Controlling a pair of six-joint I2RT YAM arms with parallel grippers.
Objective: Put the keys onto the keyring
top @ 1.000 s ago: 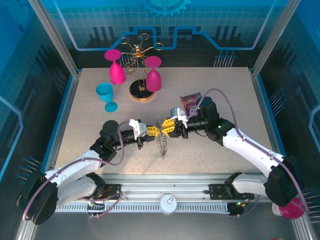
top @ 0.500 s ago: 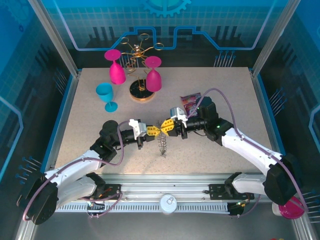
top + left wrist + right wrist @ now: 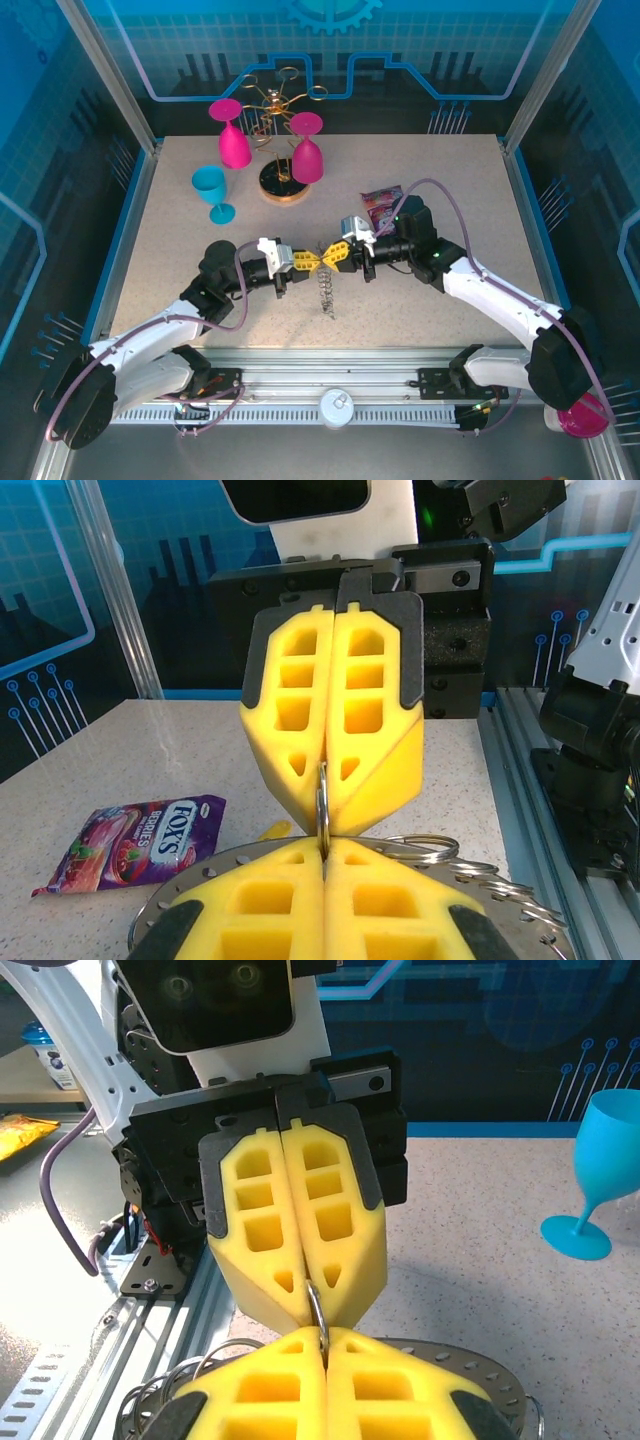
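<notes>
Start with the cups, upper left of the table. The blue goblet stands upright on its foot, and from this angle you cannot tell what, if anything, sits in its bowl. Two pink goblets are upside down, feet uppermost, either side of the gold wire rack. Right of them, just above the right arm's wrist, lies the Fox's sweet packet, flat on the table and sealed as far as you can see.

Now to the middle of the frame, where your two grippers meet nose to nose. The left gripper is clamped fully closed, its yellow fingers pressed together with a thin wire loop pinched at the tip. The right gripper is closed just as tight, fingers flush against each other and nipping the same sliver of metal from the other side.

That sliver belongs to the keyring. It hangs edge-on directly beneath the touching fingertips at the centre of the overhead view, off the table, gripped at its top edge by both grippers. In the wrist views its grey perforated hoop and wire loops fan out at the bottom of the frame.
</notes>
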